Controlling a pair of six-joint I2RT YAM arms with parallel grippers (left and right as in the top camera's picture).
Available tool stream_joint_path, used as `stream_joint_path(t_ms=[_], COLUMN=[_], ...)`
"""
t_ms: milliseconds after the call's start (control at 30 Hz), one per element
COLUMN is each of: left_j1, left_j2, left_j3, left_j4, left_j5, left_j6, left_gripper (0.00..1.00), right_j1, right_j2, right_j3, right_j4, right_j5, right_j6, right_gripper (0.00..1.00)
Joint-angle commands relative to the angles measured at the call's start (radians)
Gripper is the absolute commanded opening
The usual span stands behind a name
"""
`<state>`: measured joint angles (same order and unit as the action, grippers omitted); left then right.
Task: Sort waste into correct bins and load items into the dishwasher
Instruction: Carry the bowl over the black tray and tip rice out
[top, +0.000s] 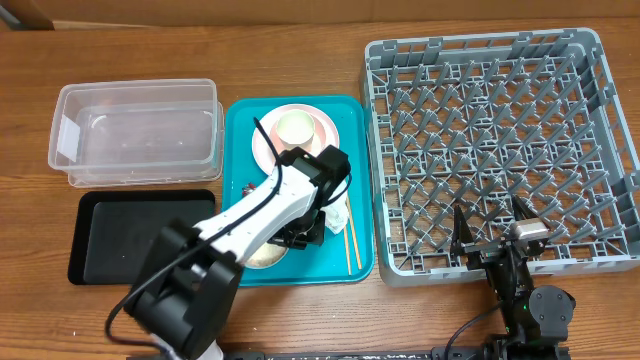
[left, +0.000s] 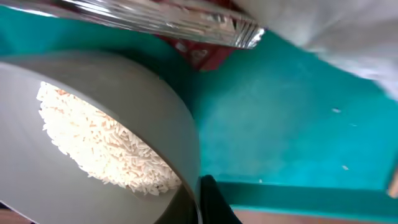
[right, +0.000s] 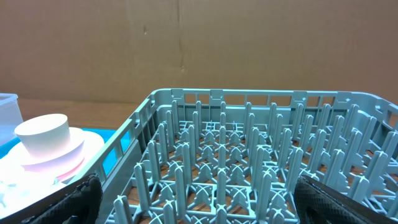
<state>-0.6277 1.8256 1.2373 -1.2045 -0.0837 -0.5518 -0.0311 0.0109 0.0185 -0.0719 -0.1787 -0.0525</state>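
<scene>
- We had sorted nothing: dish rack (top: 480, 45), clear tub (top: 62, 130) and black tray (top: 110, 235) sat bare.
- Our left gripper (top: 300, 238) was at the rice bowl (left: 124, 93), its jaws shut on the rim; the right gripper (top: 488, 215) had jaws apart.

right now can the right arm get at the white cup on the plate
Probably yes: the cup stands uncovered, though the right gripper must cross the rack's corner pegs, near the left arm.

Bright, even light; blurry left-wrist close-up.
</scene>
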Motion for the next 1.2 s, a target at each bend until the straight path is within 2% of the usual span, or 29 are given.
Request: stream_joint_path(t_ms=[0,100,233,400,633,767,1000,1100,1167], left_j1=[0.037,0.099,0.242,0.595,0.947,1.088,1.243,1.314,1.392], left_j2=[-0.151,-0.22,-0.29,-0.329,-0.328,-0.328,-0.328,-0.328,-0.328], left_j3=[0.059,0.061,0.061,0.059,0.025,-0.039,-0.187,-0.238,-0.276], left_j4=[-0.028,-0.042,-0.051,-0.056,-0.071,-0.018,0.102,0.129,0.137], left_j5=[-0.057,-0.029,0.129,0.435,0.7,0.866,1.055,1.158,1.278], left_j6=[-0.012,0.002,0.122,0.339,0.528,0.576,0.633,0.68,0.753], left_gripper=[0.04,0.04,0.04,0.04,0.04,0.04,0.04,0.04,0.04], right_j1=[-0.003,-0.003,-0.003,-0.003,-0.003,-0.003,-0.003,-0.003,-0.003], right_j2=[-0.008,-0.008,-0.008,-0.008,-0.008,-0.008,-0.008,-0.008,-0.008], right_j3=[-0.011,-0.011,-0.011,-0.011,-0.011,-0.011,-0.011,-0.011,-0.011], right_j4=[0.006,0.006,0.006,0.006,0.006,0.006,0.006,0.006,0.006], right_j5=[-0.002,-0.002,-0.002,-0.002,-0.002,-0.002,-0.002,-0.002,-0.002], right_j6=[-0.001,-0.001,-0.001,-0.001,-0.001,-0.001,-0.001,-0.001,-0.001], right_gripper=[1.0,1.0,1.0,1.0,1.0,1.0,1.0,1.0,1.0])
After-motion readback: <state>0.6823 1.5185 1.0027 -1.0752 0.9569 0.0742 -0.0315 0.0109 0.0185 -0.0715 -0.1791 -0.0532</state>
